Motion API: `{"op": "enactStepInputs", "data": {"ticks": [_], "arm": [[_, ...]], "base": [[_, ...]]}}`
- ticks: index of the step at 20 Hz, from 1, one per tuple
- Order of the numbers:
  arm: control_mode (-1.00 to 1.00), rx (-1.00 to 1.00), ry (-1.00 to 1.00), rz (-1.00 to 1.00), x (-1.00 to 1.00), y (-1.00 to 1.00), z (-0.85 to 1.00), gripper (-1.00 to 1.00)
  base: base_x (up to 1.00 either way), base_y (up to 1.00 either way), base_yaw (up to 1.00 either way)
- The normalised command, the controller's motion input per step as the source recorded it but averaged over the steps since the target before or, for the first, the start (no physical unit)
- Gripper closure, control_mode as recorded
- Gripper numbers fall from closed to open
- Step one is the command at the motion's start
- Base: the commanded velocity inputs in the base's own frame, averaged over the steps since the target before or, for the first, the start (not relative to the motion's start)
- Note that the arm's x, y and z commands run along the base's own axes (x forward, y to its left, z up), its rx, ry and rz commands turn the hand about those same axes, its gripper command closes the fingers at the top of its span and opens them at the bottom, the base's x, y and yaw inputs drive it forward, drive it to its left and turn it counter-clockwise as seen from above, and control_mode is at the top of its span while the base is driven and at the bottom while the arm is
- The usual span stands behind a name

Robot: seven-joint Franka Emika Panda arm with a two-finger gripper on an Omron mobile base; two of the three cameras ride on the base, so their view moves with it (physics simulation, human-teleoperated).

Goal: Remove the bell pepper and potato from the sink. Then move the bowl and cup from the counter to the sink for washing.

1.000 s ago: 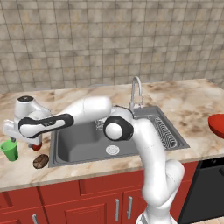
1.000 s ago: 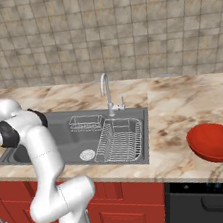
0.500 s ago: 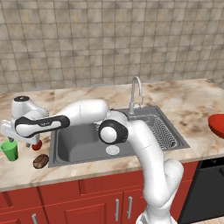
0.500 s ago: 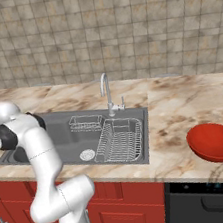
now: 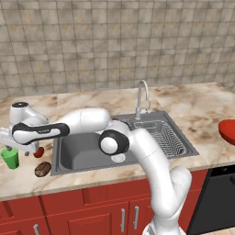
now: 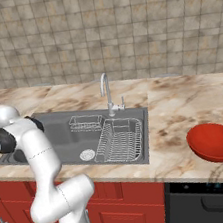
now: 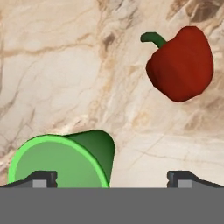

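The arm reaches far out over the counter (image 5: 202, 114) to the left of the sink (image 5: 82, 153), and its gripper (image 7: 111, 178) hangs above the cup (image 5: 10, 157) with the jaws spread wide and nothing between them. In the hand view one finger tip (image 7: 41, 178) sits over the cup's rim at about 7 o'clock and the other stands at 5 o'clock over bare marble, so the cup (image 7: 65, 159) is off to one side of the gap rather than centred in it.

The pepper (image 7: 180, 63) lies on the counter at 1 o'clock in the hand view (green stem pointing to 10 o'clock), well apart from the cup. In the left base view the pepper (image 5: 39, 151) rests just beside the sink's left rim, between cup and basin, and the potato (image 5: 42, 169) lies on the counter between 3 and 4 o'clock from the cup.

The bowl (image 6: 215, 142) stands on the counter to the right of the sink (image 6: 51, 137), well apart from it.
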Motion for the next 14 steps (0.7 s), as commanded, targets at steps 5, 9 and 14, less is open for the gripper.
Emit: {"op": "enactStepInputs", "data": {"ticks": [5, 9, 14], "arm": [[-1.0, -0.03, 0.0, 0.03, 0.13, 0.06, -0.09, -1.0], [-1.0, -0.02, 0.0, 0.02, 0.11, 0.08, -0.06, -1.0], [-1.0, 0.0, 0.0, 0.02, 0.09, 0.13, -0.03, -1.0]], "base": [[0.0, 0.0, 0.0], [0.0, 0.0, 0.0], [0.0, 0.0, 0.0]]}}
